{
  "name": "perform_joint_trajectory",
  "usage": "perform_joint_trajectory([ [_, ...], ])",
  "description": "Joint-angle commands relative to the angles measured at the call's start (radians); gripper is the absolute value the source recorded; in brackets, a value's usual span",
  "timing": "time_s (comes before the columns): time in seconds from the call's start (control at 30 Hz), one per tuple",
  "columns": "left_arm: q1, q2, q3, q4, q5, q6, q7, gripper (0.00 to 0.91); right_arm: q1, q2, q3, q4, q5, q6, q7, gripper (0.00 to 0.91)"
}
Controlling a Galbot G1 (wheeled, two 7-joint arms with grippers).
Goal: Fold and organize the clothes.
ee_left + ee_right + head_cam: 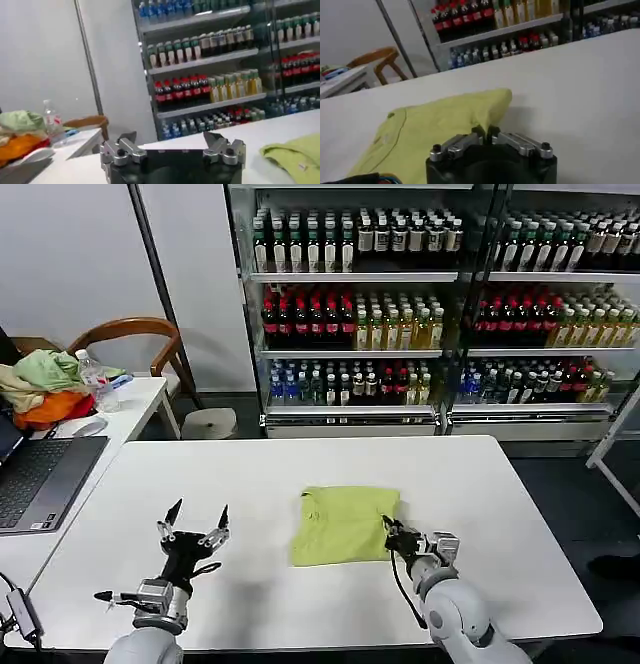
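Now | right hand (388, 527) pinching shirt (340, 524) edge | no legible writing

a white table (300, 474) with rounded corners stands in front of the drinks shelves. near its middle, a little toward the near edge, lies a lime yellow-green shirt (342, 525), folded into a rough rectangle and flat on the top, its collar toward the table's left side. the shirt's near right corner is bunched up slightly off the surface. the rest of the tabletop around it is bare white. off the table's left edge stands a second white table (130, 409), close by but apart, carrying an open laptop (40, 479), a clear plastic bottle (97, 380) and a heap of pale green, beige and orange garments (42, 389) toward its far end.
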Motion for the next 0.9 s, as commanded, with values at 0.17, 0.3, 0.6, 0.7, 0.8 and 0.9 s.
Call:
perform_joint_trajectory([
  [0.17, -0.055, 0.034, 0.042, -0.005, -0.006, -0.034, 0.016, 0.907, -0.128, -0.122, 0.228, 0.141, -0.333, 0.059, -0.153, 0.907],
  [0.3, -0.097, 0.047, 0.059, 0.021, -0.003, -0.054, 0.025, 0.907, -0.125, -0.126, 0.31, 0.108, -0.37, 0.134, -0.174, 0.907],
  [0.6, -0.204, 0.07, 0.097, 0.092, -0.004, -0.102, 0.059, 0.907, -0.085, -0.122, 0.381, 0.007, -0.458, 0.279, -0.208, 0.907],
  [0.7, -0.227, 0.066, 0.111, 0.113, 0.002, -0.115, 0.07, 0.907, -0.067, -0.116, 0.384, -0.015, -0.468, 0.299, -0.215, 0.907],
  [0.8, -0.244, 0.066, 0.13, 0.123, 0.003, -0.121, 0.076, 0.907, -0.045, -0.108, 0.372, -0.046, -0.485, 0.316, -0.226, 0.907],
  [0.9, -0.259, 0.066, 0.145, 0.139, 0.003, -0.126, 0.077, 0.907, -0.028, -0.101, 0.357, -0.063, -0.49, 0.323, -0.232, 0.907],
])
